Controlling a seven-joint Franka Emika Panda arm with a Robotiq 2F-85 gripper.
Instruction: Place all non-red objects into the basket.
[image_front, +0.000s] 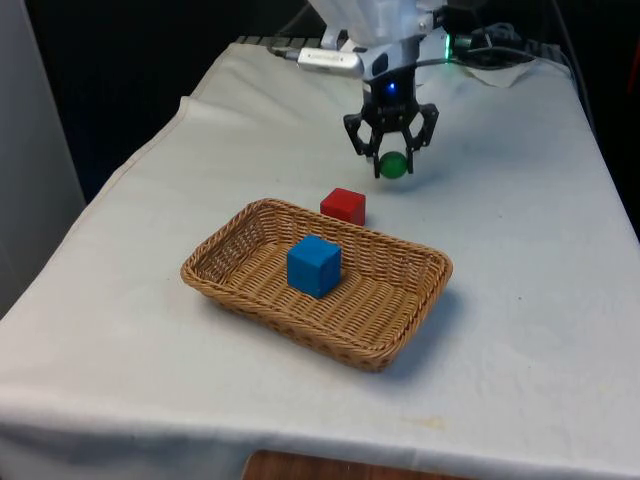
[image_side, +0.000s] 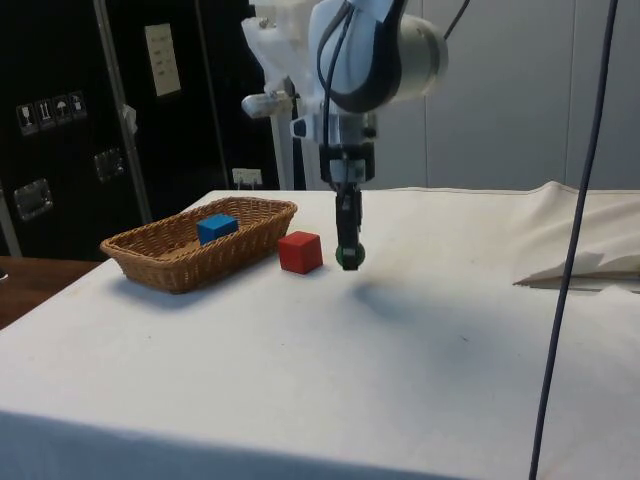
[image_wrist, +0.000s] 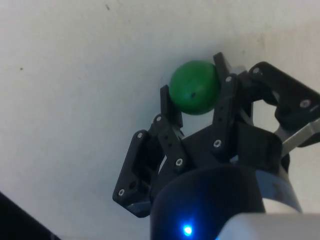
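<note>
Fingers of the black two-finger gripper clench a small green ball above the cloth, beyond the red cube; the woven wicker basket, holding the blue cube, lies nearer the front camera

in the side view the gripper stands edge-on, so the green ball between its fingers shows as a sliver beside them. below the gripper in the front view, the red cube loses its lower edge behind the basket rim. in the basket, the wall hides the blue cube from beneath in the side view.
</note>
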